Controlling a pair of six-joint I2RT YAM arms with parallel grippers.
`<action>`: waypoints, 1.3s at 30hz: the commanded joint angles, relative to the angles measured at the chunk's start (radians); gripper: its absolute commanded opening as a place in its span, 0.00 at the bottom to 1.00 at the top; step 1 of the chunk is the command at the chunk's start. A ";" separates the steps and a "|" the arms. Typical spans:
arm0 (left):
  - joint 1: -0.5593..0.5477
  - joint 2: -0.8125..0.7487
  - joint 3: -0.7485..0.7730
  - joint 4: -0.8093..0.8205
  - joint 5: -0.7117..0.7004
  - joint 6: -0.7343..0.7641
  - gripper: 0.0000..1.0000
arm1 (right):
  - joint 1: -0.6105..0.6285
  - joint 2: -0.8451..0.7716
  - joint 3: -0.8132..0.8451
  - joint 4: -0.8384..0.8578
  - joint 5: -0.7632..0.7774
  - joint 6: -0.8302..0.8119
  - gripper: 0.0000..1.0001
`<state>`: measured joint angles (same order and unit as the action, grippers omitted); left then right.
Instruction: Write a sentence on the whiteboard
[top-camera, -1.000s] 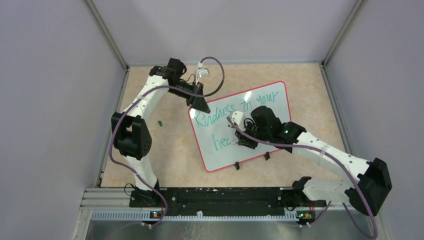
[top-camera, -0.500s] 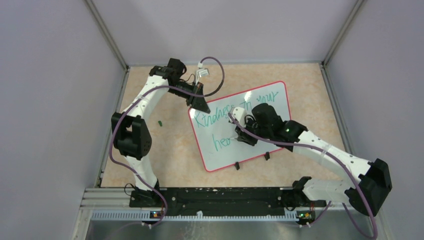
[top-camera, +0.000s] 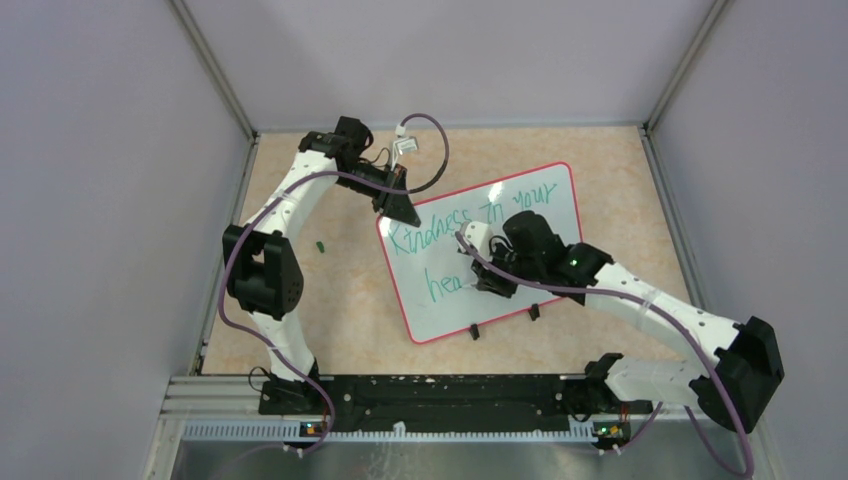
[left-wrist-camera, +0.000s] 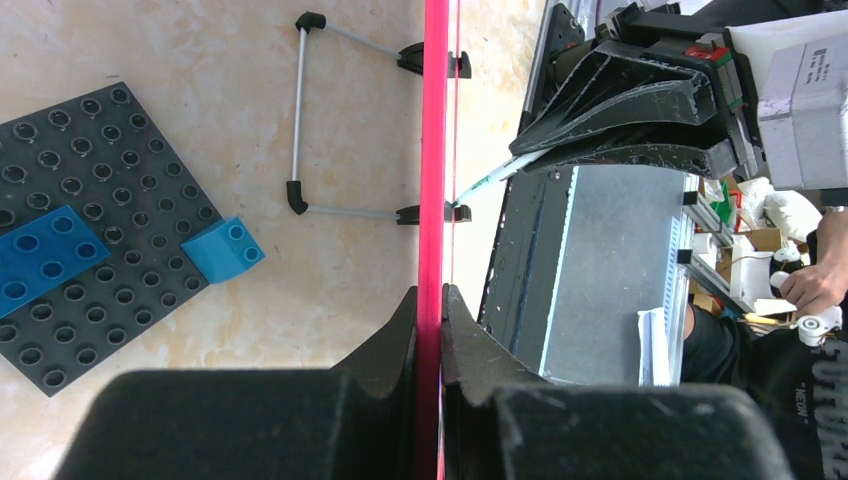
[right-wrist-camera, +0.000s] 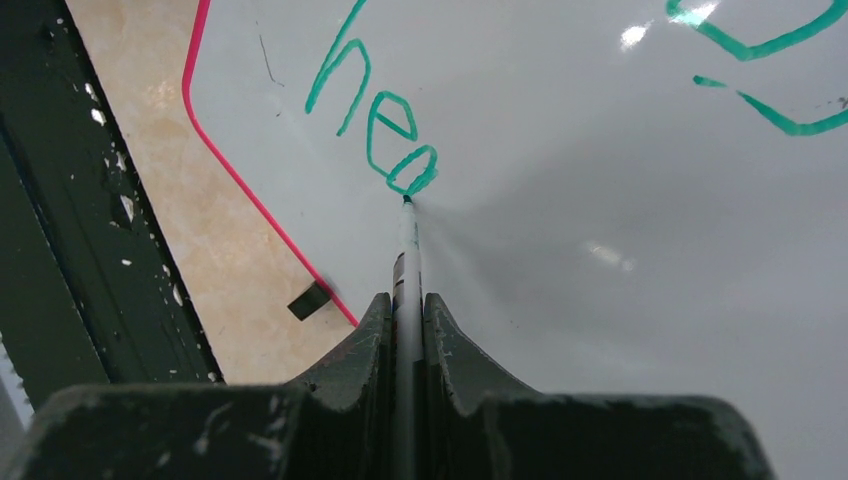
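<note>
Mottled beige tabletop (top-camera: 340, 290); glossy whiteboard (top-camera: 440, 315), rounded corners, thin pink rim.

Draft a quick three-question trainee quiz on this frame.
1. True or false: the left gripper is clamped on the red rim of the whiteboard.
2. The right gripper holds: A nothing; B a marker; C a cloth.
3. Fill in: the marker tip sits at the ___ line of the sentence.
Key: 1 true; 2 B; 3 second (the lower one), at "hea".
</note>
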<state>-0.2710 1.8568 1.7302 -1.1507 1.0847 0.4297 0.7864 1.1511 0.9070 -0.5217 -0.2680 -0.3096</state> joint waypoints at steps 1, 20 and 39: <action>0.004 0.002 0.016 0.022 -0.134 0.037 0.00 | -0.013 -0.024 -0.001 -0.017 0.009 -0.031 0.00; 0.004 -0.002 0.020 0.019 -0.132 0.041 0.00 | -0.015 -0.038 0.089 0.007 0.046 -0.016 0.00; 0.004 -0.001 0.019 0.021 -0.132 0.038 0.00 | -0.019 -0.042 0.020 0.001 0.108 -0.038 0.00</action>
<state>-0.2710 1.8568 1.7317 -1.1519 1.0847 0.4290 0.7803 1.1236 0.9459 -0.5209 -0.1818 -0.3363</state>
